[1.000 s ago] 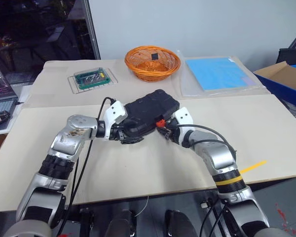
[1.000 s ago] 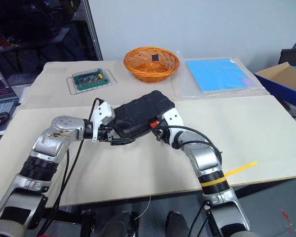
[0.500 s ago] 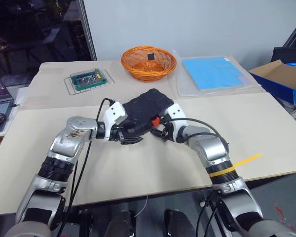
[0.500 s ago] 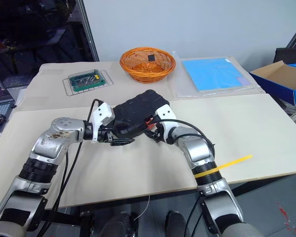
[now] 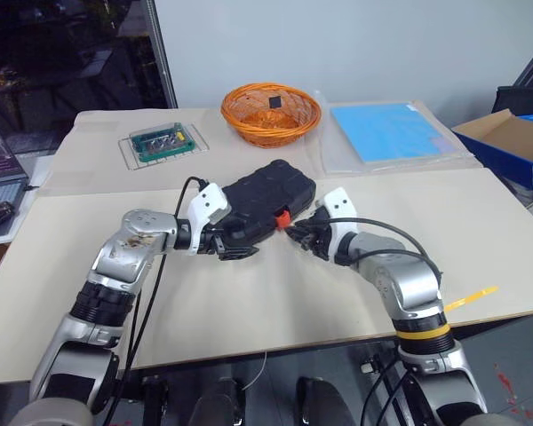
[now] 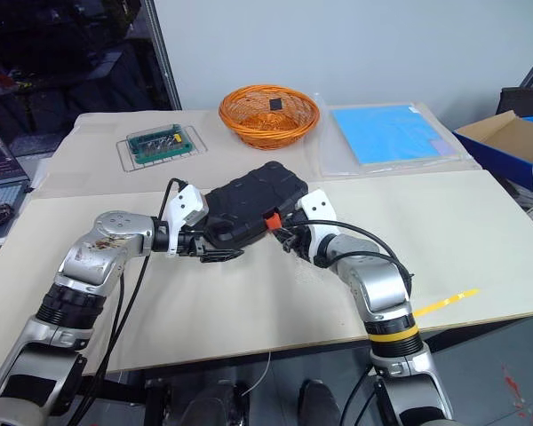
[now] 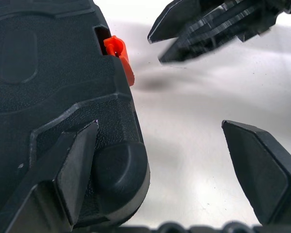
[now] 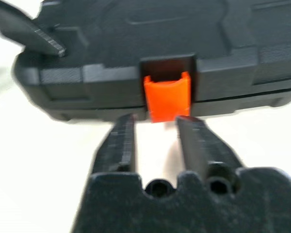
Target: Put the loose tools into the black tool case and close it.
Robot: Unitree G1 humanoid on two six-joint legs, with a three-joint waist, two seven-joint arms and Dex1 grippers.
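You can see that the case (image 5: 268,206) lies shut in the middle of the table (image 5: 480,222), with its lid down. No loose tools lie on the table around it, so I judge that the packing is done. What seems left is the orange latch (image 8: 167,98) on the front edge of the case. In the right wrist view the latch sticks out and down from its slot, so it looks not yet pressed home, but I cannot be sure of this.

Your left gripper (image 7: 160,160) stands wide. One finger lies against the corner of the case and the other finger is over the bare table, so it braces the case and does not grasp it. Your right gripper (image 8: 155,138) is just in front of the latch. Its fingers are narrow, with only a small gap between them, and they hold nothing. The tips point at the latch from below and stay a little apart from it.

Compared with one second ago, the case lies in the same place and the left gripper keeps the same pose at the corner. The right gripper was then close against the latch; now it has drawn back a little toward you. The basket (image 5: 270,112), the green tray (image 5: 163,142) and the blue sheet (image 5: 393,131) behind the case are as they were
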